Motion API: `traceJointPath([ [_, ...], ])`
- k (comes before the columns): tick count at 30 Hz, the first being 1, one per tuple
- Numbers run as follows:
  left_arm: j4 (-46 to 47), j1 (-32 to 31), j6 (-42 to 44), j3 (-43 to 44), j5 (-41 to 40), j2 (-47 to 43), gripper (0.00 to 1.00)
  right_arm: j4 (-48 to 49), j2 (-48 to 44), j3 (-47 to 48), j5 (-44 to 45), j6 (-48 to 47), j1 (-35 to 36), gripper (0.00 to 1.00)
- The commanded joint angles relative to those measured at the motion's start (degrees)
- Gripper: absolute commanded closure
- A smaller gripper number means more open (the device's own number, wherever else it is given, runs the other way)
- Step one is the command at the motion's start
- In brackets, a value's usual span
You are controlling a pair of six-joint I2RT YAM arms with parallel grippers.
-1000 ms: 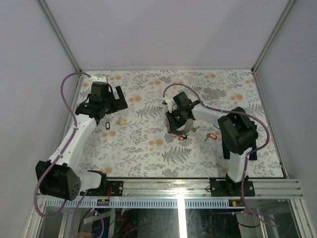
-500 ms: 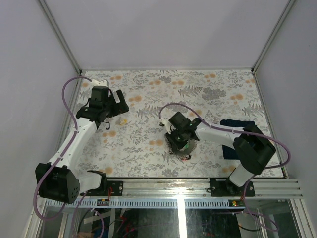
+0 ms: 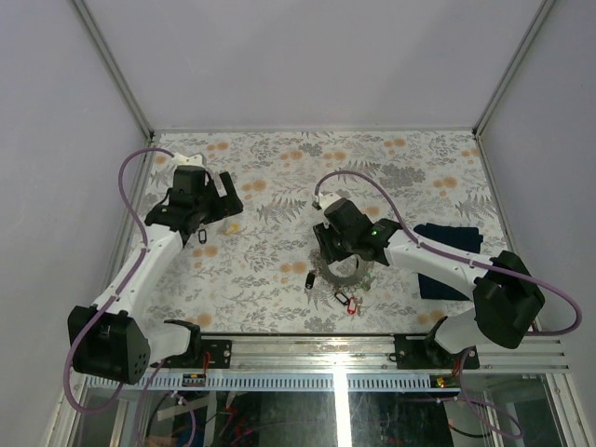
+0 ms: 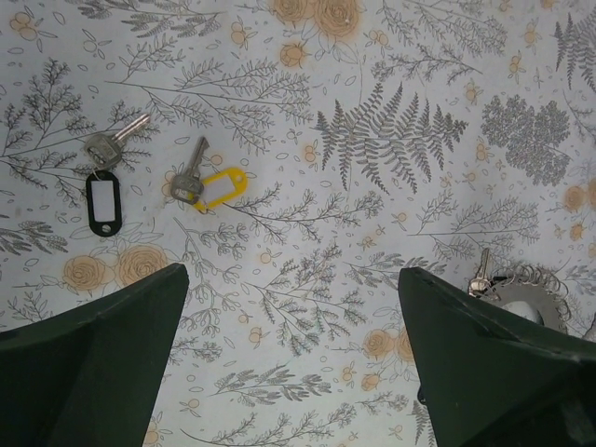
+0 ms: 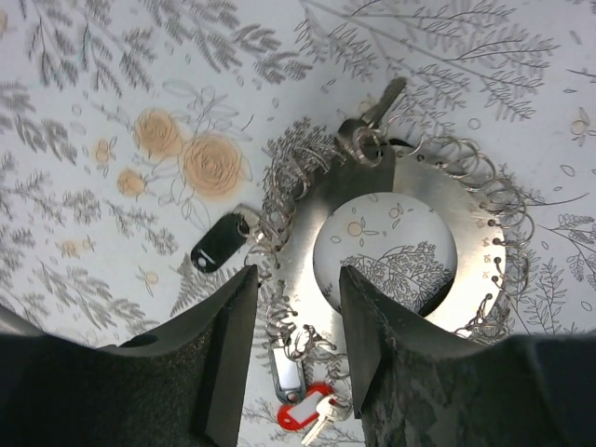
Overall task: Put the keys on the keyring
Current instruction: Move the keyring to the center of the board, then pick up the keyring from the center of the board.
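The keyring [image 5: 396, 172], a grey toothed metal ring with wire loops round its rim, lies near the table's front [image 3: 346, 277]. My right gripper [image 5: 298, 279] is partly open above its band, one finger over the hollow centre and one outside; it also shows in the top view [image 3: 340, 259]. Keys with a black tag [image 5: 219, 244], a red tag [image 5: 303, 414] and a bare key [image 5: 382, 102] lie at the rim. My left gripper [image 4: 293, 354] is open and empty, above the table [image 3: 212, 200]. Near it lie a black-tagged key [image 4: 102, 200] and a yellow-tagged key [image 4: 219, 186].
A dark blue cloth [image 3: 456, 235] lies at the right, partly under the right arm. The floral tablecloth [image 3: 279, 168] covers the table, with a metal rail [image 3: 372, 346] along the near edge. The keyring's edge shows at the right of the left wrist view [image 4: 531, 293].
My right gripper has moved toward the near edge with the keyring, and its arm has swung out to the right. The tagged keys trailed along. The left arm has barely moved.
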Motion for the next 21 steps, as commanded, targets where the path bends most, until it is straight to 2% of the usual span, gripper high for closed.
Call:
traceJointPath([
  [1,4.7,0.8,1.0,-1.4,-2.3,-4.0,0.00,4.9,-0.1,2.4,5.0,7.6,-0.7,0.53],
  [4,5.3,1.4,0.7,-2.4,-2.6,-5.5,0.00,5.2,1.8,2.6,2.9,8.1,-1.1,0.51],
  [10,4.7,1.6,1.0,-2.1,-1.6,-3.9,0.00,-0.5,7.4,4.9,0.9,7.7,-1.3,0.51],
  [14,4.4,1.9,1.4,-1.9,0.1,-3.2,0.00,1.6,9.0,2.1,-1.6,9.2,-1.3,0.45],
  [21,4.8,2.0,1.6,-2.3,0.2,-3.8,0.00,2.7,13.5,1.3,-5.9,8.9,-1.3,0.43],
])
